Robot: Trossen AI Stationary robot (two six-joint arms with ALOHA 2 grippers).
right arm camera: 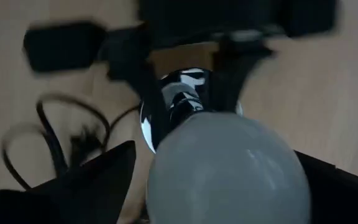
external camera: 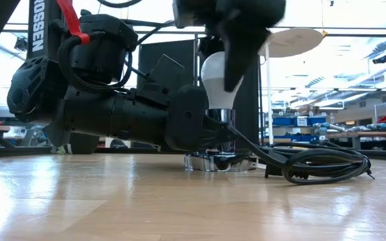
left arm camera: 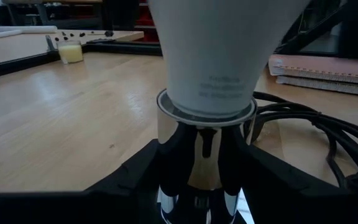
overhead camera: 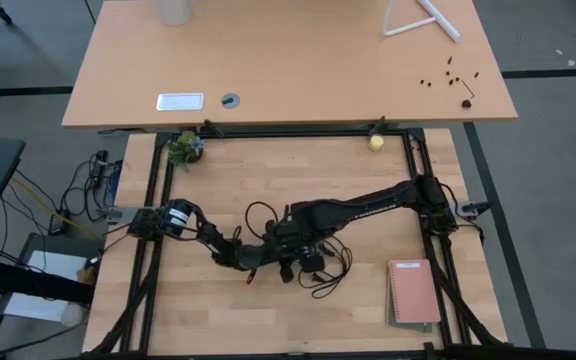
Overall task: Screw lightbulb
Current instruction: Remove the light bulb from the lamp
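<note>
Frosted white glass marks the lightbulb (external camera: 218, 80) at upper centre of the low view, standing upright with its base down in the chrome socket (external camera: 220, 161) on the worktop (external camera: 112, 201). From above, at the picture's centre, I see both arms meeting over a knot of black cord (overhead camera: 330, 268); the bulb itself is hidden there.

In the left wrist view my left hand (left arm camera: 204, 155) clamps the shiny socket neck between its dark fingers, bracing it.

In the right wrist view my right hand (right arm camera: 219, 180) straddles the bulb's dome, its fingers spread wide at either lower corner and apparently clear of the glass, so it holds nothing.

My worry: if the threads have barely caught, the bulb could tilt or cross-thread when I regrip off-centre. Squeezing glass too hard risks cracking it, and the cord could snag a wrist.
</note>
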